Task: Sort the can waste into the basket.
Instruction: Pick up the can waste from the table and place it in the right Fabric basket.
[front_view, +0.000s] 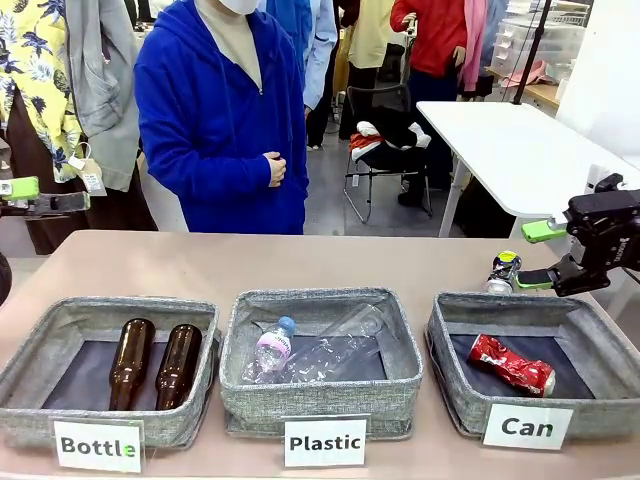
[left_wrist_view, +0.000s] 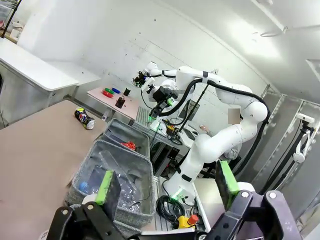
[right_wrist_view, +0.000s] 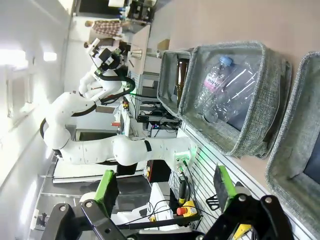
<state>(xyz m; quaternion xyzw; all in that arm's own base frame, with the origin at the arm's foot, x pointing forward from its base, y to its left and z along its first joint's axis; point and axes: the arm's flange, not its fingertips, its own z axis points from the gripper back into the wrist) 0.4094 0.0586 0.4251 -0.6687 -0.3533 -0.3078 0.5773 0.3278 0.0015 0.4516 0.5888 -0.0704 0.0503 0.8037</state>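
red can (front_view: 512, 365): I see it in Can basket (front_view: 600, 345), lower right of front view
black can (front_view: 503, 271): on worktop (front_view: 200, 265) behind that basket
left pincer (left_wrist_view: 167, 187): open, empty
right pincer (right_wrist_view: 167, 187): open, empty

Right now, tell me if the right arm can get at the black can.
Probably yes. The black can lies on bare table behind the Can basket, well below the open right gripper, with nothing between them.

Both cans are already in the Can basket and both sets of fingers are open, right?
Not quite. The red can lies in the Can basket, but the black can sits on the table behind it, as the front view shows. Both sets of fingers are open.
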